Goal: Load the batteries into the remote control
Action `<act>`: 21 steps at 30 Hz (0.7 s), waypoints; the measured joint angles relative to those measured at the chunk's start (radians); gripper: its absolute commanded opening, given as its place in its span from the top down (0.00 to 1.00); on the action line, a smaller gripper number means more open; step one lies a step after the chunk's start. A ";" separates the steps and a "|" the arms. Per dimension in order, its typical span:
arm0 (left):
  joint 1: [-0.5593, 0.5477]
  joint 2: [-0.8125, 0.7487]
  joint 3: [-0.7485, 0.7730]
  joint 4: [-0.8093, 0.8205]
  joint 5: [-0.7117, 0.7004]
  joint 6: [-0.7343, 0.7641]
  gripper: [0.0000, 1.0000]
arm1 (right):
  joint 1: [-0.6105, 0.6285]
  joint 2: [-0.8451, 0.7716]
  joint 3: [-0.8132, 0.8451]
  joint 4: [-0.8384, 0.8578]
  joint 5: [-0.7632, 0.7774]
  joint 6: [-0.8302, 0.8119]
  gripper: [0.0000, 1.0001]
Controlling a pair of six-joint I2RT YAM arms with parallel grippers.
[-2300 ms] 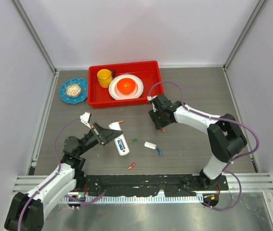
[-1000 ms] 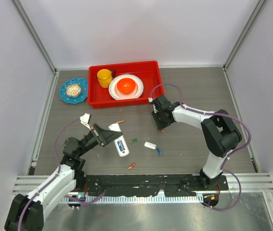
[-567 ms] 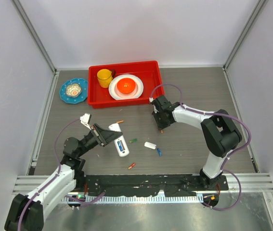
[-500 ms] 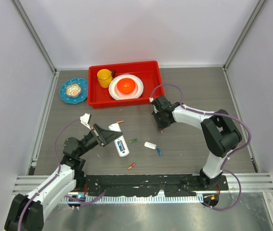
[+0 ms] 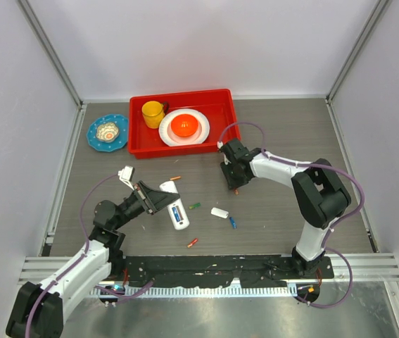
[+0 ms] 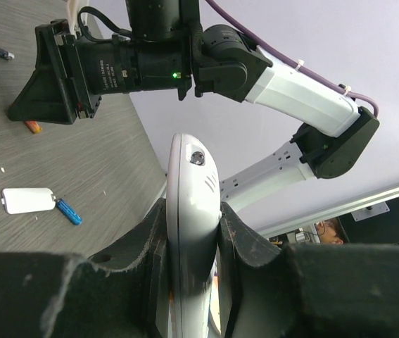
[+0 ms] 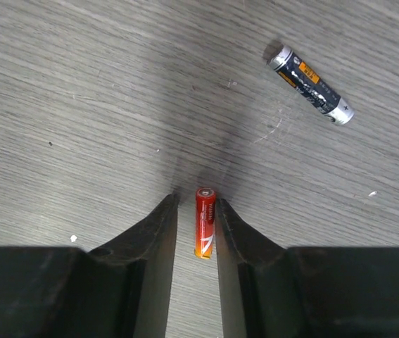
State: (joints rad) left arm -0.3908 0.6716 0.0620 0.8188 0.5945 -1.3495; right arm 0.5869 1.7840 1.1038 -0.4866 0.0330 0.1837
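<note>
1. Since the earliest view the right arm has drawn its elbow in, and its right tool (image 5: 234, 182) has partly closed. The left arm, the handset and the loose cells lie as they did.
2. Nearest, at the lower centre of the top view, an orange-red battery (image 5: 193, 242) lies loose on the desk (image 5: 290, 141), a spare for later.
3. Left of centre, the left tool (image 6: 193, 211) is pressed onto both flanks of the remote control (image 6: 191, 162), pinching it edgewise. From above, its open bay seems to hold a blue cell already. It is best kept motionless there.
4. At the centre lie the white cover (image 5: 219, 212) and, just beside it, a blue battery (image 5: 232, 222). A green battery (image 5: 195, 205) rests nearer the handset.
5. Farther on, the right wrist view shows that tool narrowly spread astride the red battery (image 7: 205, 222). The cell lies lengthwise in the gap at lower centre and is not yet pinched. One finger seems to touch it, and a sliver stays open on the other side.
6. The close should probably be slow and centred on the cell's length, since such a slim cylinder could roll or squirt out. A straight lift would follow. Its polarity cannot be read here.
7. Farthest, at the upper right of that view, a dark cylinder (image 7: 310, 84) lies well apart and is no hindrance.
</note>
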 measured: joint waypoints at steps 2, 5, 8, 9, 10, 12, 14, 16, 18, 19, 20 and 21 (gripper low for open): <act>-0.001 0.000 0.000 -0.001 0.000 0.000 1.00 | 0.000 0.003 0.004 -0.003 0.002 0.000 0.78; -0.001 0.000 0.000 -0.001 0.000 0.000 1.00 | 0.000 0.008 0.010 -0.010 0.002 0.002 0.90; -0.001 0.000 0.000 -0.001 0.000 0.000 1.00 | 0.000 0.012 0.016 -0.016 0.002 0.005 0.99; -0.001 0.000 0.000 -0.001 0.000 0.000 1.00 | 0.000 0.012 0.016 -0.016 0.003 0.006 0.99; -0.001 0.001 0.000 -0.001 0.000 0.001 1.00 | 0.000 0.012 0.016 -0.016 0.003 0.007 0.99; -0.002 0.005 0.000 0.000 0.000 0.001 1.00 | 0.000 0.009 0.014 -0.013 0.002 0.014 0.99; -0.003 0.015 0.000 0.000 0.000 0.001 1.00 | 0.000 -0.006 -0.002 0.005 0.000 0.030 0.99; -0.006 0.031 0.003 -0.002 -0.004 0.002 1.00 | 0.000 -0.048 -0.040 0.032 -0.007 0.057 0.99; -0.016 0.056 0.015 -0.002 -0.015 0.007 1.00 | 0.002 -0.139 -0.101 0.069 -0.008 0.089 0.99; -0.023 0.071 0.023 0.001 -0.024 0.011 1.00 | 0.004 -0.207 -0.134 0.085 -0.009 0.109 0.99; -0.031 0.087 0.032 0.006 -0.034 0.016 1.00 | 0.009 -0.283 -0.162 0.100 -0.008 0.128 0.99; -0.042 0.107 0.039 0.019 -0.045 0.021 1.00 | 0.021 -0.364 -0.187 0.124 -0.002 0.143 0.99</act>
State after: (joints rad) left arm -0.4332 0.7784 0.1013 0.8375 0.5491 -1.3281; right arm 0.6079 1.4197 0.9169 -0.3622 0.0307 0.3267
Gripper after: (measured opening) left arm 0.290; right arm 0.074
